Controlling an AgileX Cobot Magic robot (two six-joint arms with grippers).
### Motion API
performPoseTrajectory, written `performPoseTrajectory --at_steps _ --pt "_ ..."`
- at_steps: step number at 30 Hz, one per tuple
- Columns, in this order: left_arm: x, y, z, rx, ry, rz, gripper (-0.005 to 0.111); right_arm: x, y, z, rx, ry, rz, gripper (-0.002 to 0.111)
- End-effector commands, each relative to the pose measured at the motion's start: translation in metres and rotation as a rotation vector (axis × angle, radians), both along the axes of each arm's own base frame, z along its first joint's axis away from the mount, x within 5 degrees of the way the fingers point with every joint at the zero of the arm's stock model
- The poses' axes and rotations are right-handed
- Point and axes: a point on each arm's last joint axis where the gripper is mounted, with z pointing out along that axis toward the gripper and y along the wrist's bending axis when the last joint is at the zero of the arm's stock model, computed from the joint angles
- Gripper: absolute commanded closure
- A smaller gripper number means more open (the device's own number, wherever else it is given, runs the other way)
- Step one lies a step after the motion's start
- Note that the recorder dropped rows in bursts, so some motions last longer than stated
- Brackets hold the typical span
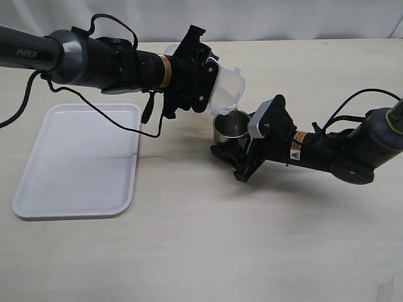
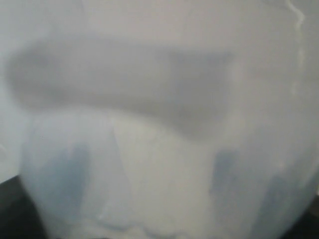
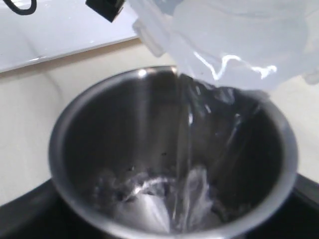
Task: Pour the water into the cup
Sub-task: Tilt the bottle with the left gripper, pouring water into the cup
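Observation:
My left gripper (image 1: 203,80) is shut on a translucent plastic beaker (image 1: 227,88) and holds it tilted, spout down, over the cup (image 1: 227,128). The cup is short, brushed steel, and stands on the table between the fingers of my right gripper (image 1: 238,139), which is shut on it. A thin stream of water (image 1: 234,116) falls from the beaker's lip into the cup. In the right wrist view the stream (image 3: 182,144) runs down inside the cup (image 3: 94,134) and water pools at its bottom (image 3: 159,199). The beaker (image 2: 159,149) fills the left wrist view as a blur.
A white tray (image 1: 79,160) lies on the table at the left; it also shows in the right wrist view (image 3: 65,35). A black cable (image 1: 94,108) hangs from the left arm over the tray's far edge. Bare table lies in front of both arms.

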Motion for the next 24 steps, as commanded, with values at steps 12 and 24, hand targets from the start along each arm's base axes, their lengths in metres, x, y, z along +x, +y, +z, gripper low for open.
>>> performPoseTrajectory --at_steps 12,24 --pt "0.0012 -0.0027 0.0073 0.059 -0.092 -0.076 0.107 0.0009 0.0018 0.0042 0.023 -0.026 0.016 0.104" --pt "0.0012 -0.0028 0.0074 0.102 -0.135 -0.117 0.107 0.0009 0.0018 0.0042 0.023 -0.026 0.016 0.104"
